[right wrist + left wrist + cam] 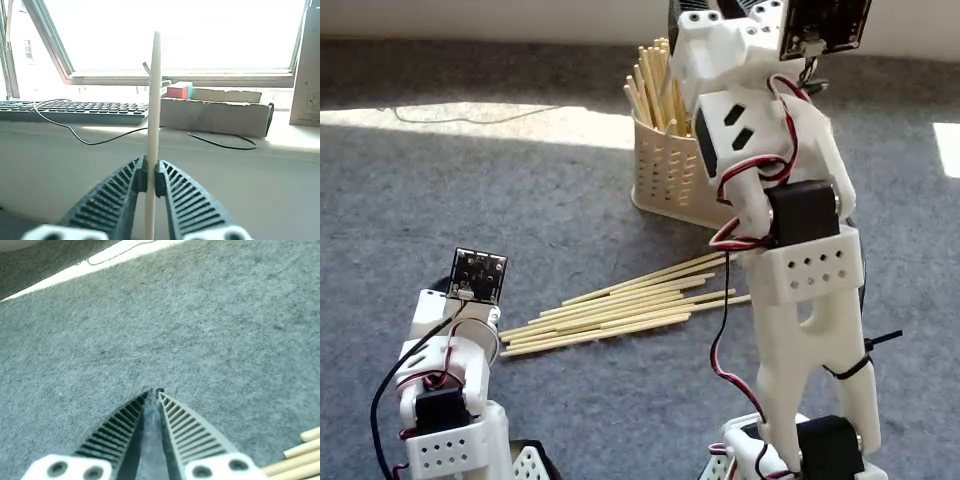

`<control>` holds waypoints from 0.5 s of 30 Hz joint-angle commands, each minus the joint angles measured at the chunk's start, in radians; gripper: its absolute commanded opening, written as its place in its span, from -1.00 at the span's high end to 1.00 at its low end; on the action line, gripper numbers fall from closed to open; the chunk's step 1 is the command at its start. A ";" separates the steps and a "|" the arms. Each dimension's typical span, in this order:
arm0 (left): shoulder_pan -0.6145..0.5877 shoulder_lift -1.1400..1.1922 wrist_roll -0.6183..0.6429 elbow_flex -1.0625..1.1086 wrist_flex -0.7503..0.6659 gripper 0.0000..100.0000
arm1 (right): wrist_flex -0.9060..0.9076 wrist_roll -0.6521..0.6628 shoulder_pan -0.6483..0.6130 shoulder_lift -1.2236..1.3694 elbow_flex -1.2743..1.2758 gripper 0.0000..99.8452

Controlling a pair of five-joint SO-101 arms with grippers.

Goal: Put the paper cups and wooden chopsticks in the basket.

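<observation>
Several wooden chopsticks [620, 306] lie in a loose bundle on the grey carpet [520, 190]. Behind them stands a cream slotted basket [665, 178] with more chopsticks [655, 88] upright in it. My right arm [790, 250] rises high beside the basket. Its gripper [151, 175] is shut on one chopstick [154, 95], which stands upright between the jaws. My left gripper [154, 392] is shut with nothing in it, pointing at bare carpet. The ends of the lying chopsticks [300, 451] are just beside it. The left arm [450, 390] sits low at the near left.
A windowsill with a keyboard [70, 110], a cable and a cardboard box [215, 112] lies beyond the right gripper. A bright sunlit strip [480, 120] crosses the carpet at the far left.
</observation>
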 commanded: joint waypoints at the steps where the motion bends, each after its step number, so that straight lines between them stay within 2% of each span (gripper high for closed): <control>1: 0.015 -0.002 -0.005 0.019 0.000 0.93 | -0.081 -0.012 0.048 0.004 0.028 0.99; 8: 0.015 -0.001 -0.005 0.019 0.000 0.93 | -0.302 -0.009 0.077 0.027 0.226 0.99; 15: 0.015 -0.001 -0.005 0.019 0.000 0.93 | -0.414 -0.009 0.077 0.028 0.389 0.99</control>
